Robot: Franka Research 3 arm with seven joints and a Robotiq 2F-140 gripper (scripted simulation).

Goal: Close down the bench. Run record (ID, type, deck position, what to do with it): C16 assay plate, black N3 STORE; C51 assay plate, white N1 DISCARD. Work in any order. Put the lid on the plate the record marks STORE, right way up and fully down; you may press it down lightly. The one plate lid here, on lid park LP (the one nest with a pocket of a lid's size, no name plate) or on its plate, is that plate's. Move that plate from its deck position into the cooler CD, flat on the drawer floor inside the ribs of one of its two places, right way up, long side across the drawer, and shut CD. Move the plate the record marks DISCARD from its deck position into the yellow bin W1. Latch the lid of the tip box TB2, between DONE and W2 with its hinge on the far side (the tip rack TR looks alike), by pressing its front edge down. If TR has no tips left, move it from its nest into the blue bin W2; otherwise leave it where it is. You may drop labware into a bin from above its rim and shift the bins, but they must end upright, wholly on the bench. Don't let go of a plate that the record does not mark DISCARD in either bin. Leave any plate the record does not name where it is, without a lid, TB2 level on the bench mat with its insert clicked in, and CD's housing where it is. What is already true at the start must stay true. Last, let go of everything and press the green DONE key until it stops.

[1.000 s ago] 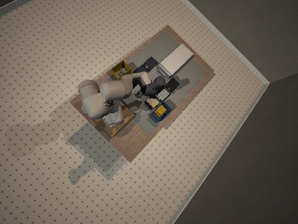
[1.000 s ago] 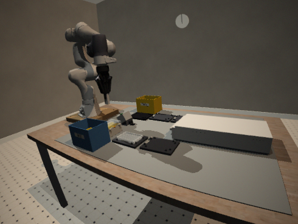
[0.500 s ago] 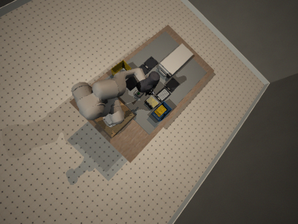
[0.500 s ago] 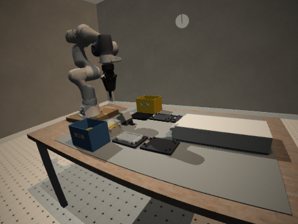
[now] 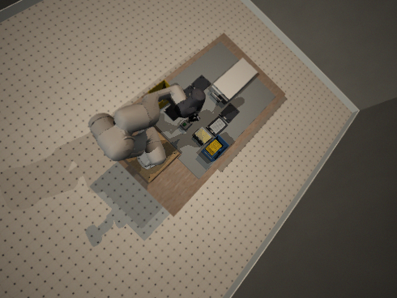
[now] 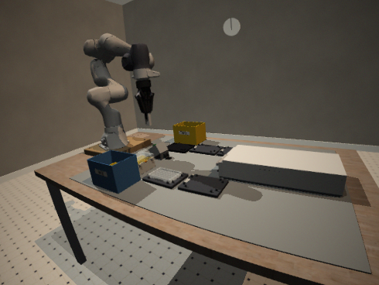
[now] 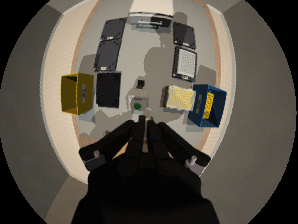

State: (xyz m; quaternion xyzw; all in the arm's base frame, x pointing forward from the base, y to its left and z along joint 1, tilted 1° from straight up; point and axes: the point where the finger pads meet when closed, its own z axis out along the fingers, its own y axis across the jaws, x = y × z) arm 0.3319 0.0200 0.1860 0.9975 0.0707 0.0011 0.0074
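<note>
The hand [image 6: 147, 110] hangs high above the table [image 6: 240, 248], fingers pressed together with nothing between them, pointing down at the green DONE key [image 7: 137, 104], which the wrist view shows directly below the fingertips. In the exterior view the key's housing [image 6: 159, 150] is small and its green face cannot be made out.

The yellow bin W1 [image 6: 189, 132] stands at the far side; its contents are hidden behind its wall. The blue bin W2 [image 6: 113, 171] stands at the near edge, with a yellow-topped rack [image 5: 212, 148] visible inside from above. Beside it sits the tip box TB2 [image 5: 202, 135]; whether its lid is latched cannot be told. A white plate [image 6: 165, 175] rests on a dark nest. The cooler CD [image 6: 284, 169] appears shut; its interior is concealed. Labels are illegible.
</note>
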